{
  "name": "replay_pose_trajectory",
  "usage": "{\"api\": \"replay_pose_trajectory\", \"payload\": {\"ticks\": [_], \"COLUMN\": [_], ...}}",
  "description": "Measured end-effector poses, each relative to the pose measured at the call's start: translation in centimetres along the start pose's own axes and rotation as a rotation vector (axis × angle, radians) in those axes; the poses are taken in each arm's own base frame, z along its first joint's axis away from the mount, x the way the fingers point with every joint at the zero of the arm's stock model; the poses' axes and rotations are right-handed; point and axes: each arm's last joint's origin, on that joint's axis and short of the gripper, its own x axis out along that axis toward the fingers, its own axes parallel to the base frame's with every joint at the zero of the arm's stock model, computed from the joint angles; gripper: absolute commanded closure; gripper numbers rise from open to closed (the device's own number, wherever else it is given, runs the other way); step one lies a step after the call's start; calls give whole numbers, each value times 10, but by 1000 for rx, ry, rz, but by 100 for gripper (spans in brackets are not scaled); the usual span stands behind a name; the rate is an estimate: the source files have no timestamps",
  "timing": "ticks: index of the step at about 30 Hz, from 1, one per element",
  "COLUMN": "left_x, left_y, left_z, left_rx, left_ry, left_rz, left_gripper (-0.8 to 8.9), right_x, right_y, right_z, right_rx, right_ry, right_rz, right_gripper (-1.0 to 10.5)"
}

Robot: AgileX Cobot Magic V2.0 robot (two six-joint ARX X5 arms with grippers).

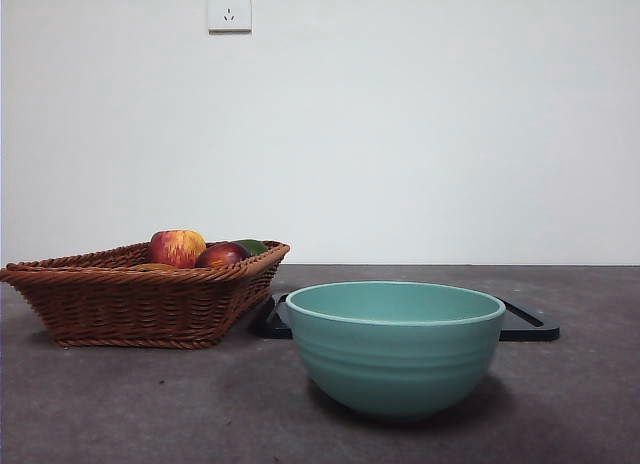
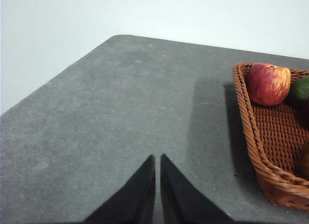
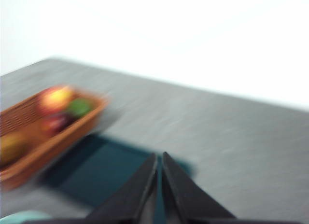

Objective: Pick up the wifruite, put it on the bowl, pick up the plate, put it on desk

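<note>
The wifruite (image 1: 150, 267) shows only as a brown sliver behind the rim of the wicker basket (image 1: 130, 299); in the blurred right wrist view it is a brownish blob (image 3: 10, 146). The teal bowl (image 1: 395, 344) stands empty in the middle of the desk (image 1: 150, 409). A dark flat plate (image 1: 528, 324) lies behind the bowl and also shows in the right wrist view (image 3: 111, 173). My left gripper (image 2: 158, 159) is shut over bare desk beside the basket (image 2: 270, 151). My right gripper (image 3: 160, 156) is shut above the plate. Neither gripper shows in the front view.
In the basket also lie a red-yellow apple (image 1: 177, 247), a dark red fruit (image 1: 221, 255) and a green fruit (image 1: 252, 246). A white wall with a socket (image 1: 229, 8) closes the far side. The desk's rounded corner (image 2: 116, 38) lies beyond the left gripper.
</note>
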Motion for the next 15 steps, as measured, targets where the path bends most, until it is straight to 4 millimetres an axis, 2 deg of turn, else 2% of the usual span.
{"api": "replay_pose_trajectory", "payload": {"ticks": [5,10,15], "left_x": [0,0,0], "left_y": [0,0,0], "left_z": [0,0,0], "left_rx": [0,0,0], "left_ry": [0,0,0], "left_rz": [0,0,0], "left_gripper": [798,798,798], "right_x": [-3,-4,-3], "right_y": [-8,-9,-9], "right_z": [-37,-75,-98], "right_rx": [-31,-30,-28], "right_ry": [-112,-121,-115], "right_rz": [-128,-223,-239], "right_gripper": [940,940,940]}}
